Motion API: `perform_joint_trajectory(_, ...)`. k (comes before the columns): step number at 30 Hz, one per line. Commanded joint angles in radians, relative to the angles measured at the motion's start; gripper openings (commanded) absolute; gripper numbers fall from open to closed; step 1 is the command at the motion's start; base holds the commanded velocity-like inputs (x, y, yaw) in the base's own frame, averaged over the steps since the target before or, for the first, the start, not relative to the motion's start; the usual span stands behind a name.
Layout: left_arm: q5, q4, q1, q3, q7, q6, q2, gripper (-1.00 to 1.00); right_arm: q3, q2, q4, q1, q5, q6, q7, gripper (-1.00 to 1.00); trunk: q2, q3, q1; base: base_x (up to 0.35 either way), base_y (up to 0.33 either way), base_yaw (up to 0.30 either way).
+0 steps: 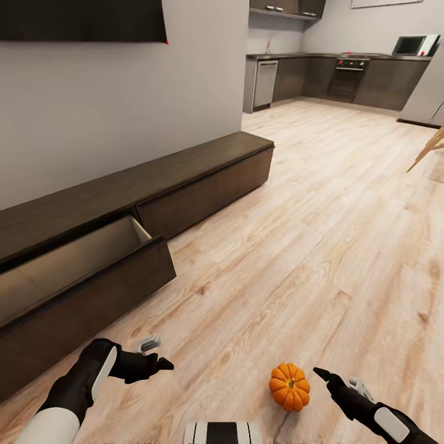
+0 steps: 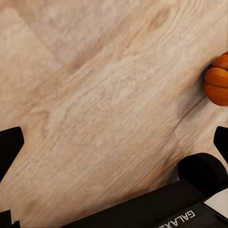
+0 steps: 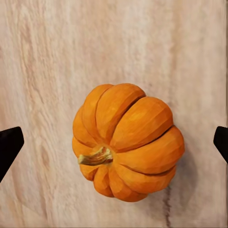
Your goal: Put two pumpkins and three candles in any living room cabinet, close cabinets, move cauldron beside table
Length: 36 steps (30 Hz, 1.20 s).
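One orange ribbed pumpkin (image 1: pixel 289 386) sits on the wood floor just ahead of my base. My right gripper (image 1: pixel 339 381) hovers beside and above it, open. In the right wrist view the pumpkin (image 3: pixel 127 142) lies between the spread fingertips (image 3: pixel 9 145), untouched. My left gripper (image 1: pixel 157 354) is open over bare floor to the pumpkin's left; its wrist view catches the pumpkin (image 2: pixel 218 80) at the frame's edge. The long dark brown cabinet (image 1: pixel 185 166) runs along the wall, with one drawer (image 1: pixel 80 265) pulled open showing a pale beige inside. Candles, cauldron and table are out of view.
A dark screen (image 1: pixel 80 18) hangs on the wall above the cabinet. A kitchen with grey units, an oven (image 1: pixel 350 77) and a microwave (image 1: pixel 413 44) lies far back. A wooden furniture leg (image 1: pixel 431 145) pokes in at the right. Wide wood floor stretches ahead.
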Motion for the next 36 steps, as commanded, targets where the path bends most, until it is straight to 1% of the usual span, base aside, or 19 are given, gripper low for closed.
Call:
perform_joint_trajectory(1, 0.000, 0.000, 0.000, 0.000, 0.000, 0.000, 0.000, 1.00, 0.000, 0.000, 0.000, 0.000, 0.000, 0.000, 0.000, 1.00, 0.000, -0.004, 0.000, 0.000, 0.000, 0.000)
perform_joint_trajectory(11, 0.000, 0.000, 0.000, 0.000, 0.000, 0.000, -0.001, 1.00, 0.004, 0.000, 0.000, 0.000, 0.000, 0.000, 0.002, 1.00, -0.003, -0.043, 0.005, -0.001, 0.000, 0.000)
perform_joint_trajectory(17, 0.002, -0.013, 0.000, 0.000, -0.004, 0.001, 0.001, 1.00, 0.008, 0.002, -0.006, 0.000, 0.001, -0.001, 0.004, 1.00, -0.004, -0.066, 0.008, -0.140, 0.000, 0.000)
perform_joint_trajectory(18, 0.005, -0.019, 0.000, 0.000, -0.017, 0.001, 0.002, 1.00, 0.009, 0.002, -0.007, 0.000, 0.001, -0.002, 0.005, 1.00, -0.004, -0.066, 0.008, -0.080, 0.000, 0.000)
perform_joint_trajectory(20, 0.012, -0.028, 0.000, 0.000, -0.076, 0.002, 0.009, 1.00, 0.010, 0.002, -0.009, 0.001, 0.003, -0.012, 0.007, 1.00, -0.004, -0.066, 0.008, -0.042, 0.000, 0.000)
perform_joint_trajectory(23, 0.012, -0.032, 0.000, -0.004, -0.196, 0.003, 0.041, 1.00, 0.011, 0.002, -0.010, 0.001, 0.004, -0.028, 0.025, 1.00, -0.004, -0.066, 0.008, -0.014, 0.000, 0.000)
perform_joint_trajectory(24, 0.011, -0.032, 0.000, -0.005, -0.213, 0.003, 0.044, 1.00, 0.011, 0.002, -0.010, 0.001, 0.004, -0.029, 0.033, 1.00, -0.004, -0.066, 0.008, -0.007, 0.000, 0.000)
perform_joint_trajectory(26, 0.010, -0.033, 0.000, -0.005, -0.239, 0.003, 0.050, 1.00, 0.012, 0.002, -0.011, 0.001, 0.005, -0.032, 0.053, 1.00, -0.004, -0.066, 0.008, -0.005, 0.000, 0.000)
perform_joint_trajectory(27, 0.009, -0.033, 0.000, -0.005, -0.257, 0.003, 0.054, 1.00, 0.012, 0.003, -0.011, 0.001, 0.006, -0.034, 0.074, 1.00, -0.004, -0.066, 0.008, -0.003, 0.000, 0.000)
perform_joint_trajectory(28, 0.010, -0.033, 0.000, -0.005, -0.264, 0.003, 0.056, 1.00, 0.012, 0.004, -0.011, 0.001, 0.008, -0.035, 0.084, 1.00, -0.004, -0.066, 0.008, -0.002, 0.000, 0.000)
perform_joint_trajectory(31, 0.011, -0.034, 0.000, -0.005, -0.281, 0.003, 0.062, 1.00, 0.012, 0.005, -0.011, 0.001, 0.021, -0.048, 0.114, 1.00, -0.004, -0.066, 0.008, -0.001, 0.000, 0.000)
perform_joint_trajectory(36, 0.013, -0.034, 0.000, -0.005, -0.289, 0.002, 0.065, 1.00, 0.012, 0.007, -0.011, 0.001, 0.039, -0.061, 0.127, 1.00, -0.004, -0.066, 0.008, 0.016, 0.046, 0.000)
